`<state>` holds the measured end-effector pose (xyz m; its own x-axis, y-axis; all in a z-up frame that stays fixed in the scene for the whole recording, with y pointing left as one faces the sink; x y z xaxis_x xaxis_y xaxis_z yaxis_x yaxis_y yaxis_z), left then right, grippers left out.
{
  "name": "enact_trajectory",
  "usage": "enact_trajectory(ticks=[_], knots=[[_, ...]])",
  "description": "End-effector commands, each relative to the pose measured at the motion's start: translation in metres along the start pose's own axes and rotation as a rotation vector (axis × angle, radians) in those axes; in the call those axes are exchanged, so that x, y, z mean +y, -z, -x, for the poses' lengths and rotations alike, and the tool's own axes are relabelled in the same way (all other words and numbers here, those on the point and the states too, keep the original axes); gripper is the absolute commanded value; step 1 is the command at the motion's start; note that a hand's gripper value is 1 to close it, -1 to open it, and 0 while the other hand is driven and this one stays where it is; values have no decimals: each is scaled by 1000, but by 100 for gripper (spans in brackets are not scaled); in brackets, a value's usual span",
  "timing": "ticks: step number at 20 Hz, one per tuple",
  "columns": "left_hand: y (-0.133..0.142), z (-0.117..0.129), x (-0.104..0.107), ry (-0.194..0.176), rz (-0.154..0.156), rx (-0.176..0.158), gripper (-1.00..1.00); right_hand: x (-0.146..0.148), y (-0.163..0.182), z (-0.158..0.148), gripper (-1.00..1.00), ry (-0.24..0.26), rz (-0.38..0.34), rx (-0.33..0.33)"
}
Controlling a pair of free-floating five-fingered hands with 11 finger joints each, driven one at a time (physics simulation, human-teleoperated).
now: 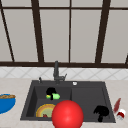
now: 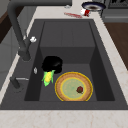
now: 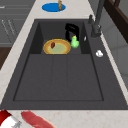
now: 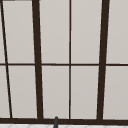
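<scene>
I see the sink (image 1: 30,100), then a red ball (image 1: 67,115) at its front, a plate (image 2: 73,87) in the basin; my left hand (image 1: 51,92), fingers curled around the corn (image 2: 48,77), holds it beside the plate; right hand (image 1: 101,111) idle, fingers curled; the side view reveals the plate's crumb

Corn cob (image 2: 48,77): yellow kernels, bright green husk. Lies tilted in the sink's left basin, near the back wall, just beside the round yellow-rimmed plate (image 2: 73,86), gripped at one end.
</scene>
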<state>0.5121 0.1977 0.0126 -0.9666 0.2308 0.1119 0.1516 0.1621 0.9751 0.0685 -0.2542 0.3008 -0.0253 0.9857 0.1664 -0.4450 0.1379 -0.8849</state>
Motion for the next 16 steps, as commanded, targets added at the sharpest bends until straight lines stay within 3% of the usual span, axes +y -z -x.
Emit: enact_trajectory(ticks=[1,4,6,8,9,16], knots=[[9,-28,27,19,0,-4,100,0,0,0,0,0,0,0],[12,-53,40,31,7,-4,100,0,0,0,0,0,0,0],[11,-63,43,71,14,-11,100,0,0,0,0,0,0,0],[9,-78,45,68,7,-11,100,0,0,0,0,0,0,0],[8,-82,54,68,18,-24,100,0,0,0,0,0,0,0],[10,-126,105,33,20,-18,100,0,0,0,0,0,0,0]])
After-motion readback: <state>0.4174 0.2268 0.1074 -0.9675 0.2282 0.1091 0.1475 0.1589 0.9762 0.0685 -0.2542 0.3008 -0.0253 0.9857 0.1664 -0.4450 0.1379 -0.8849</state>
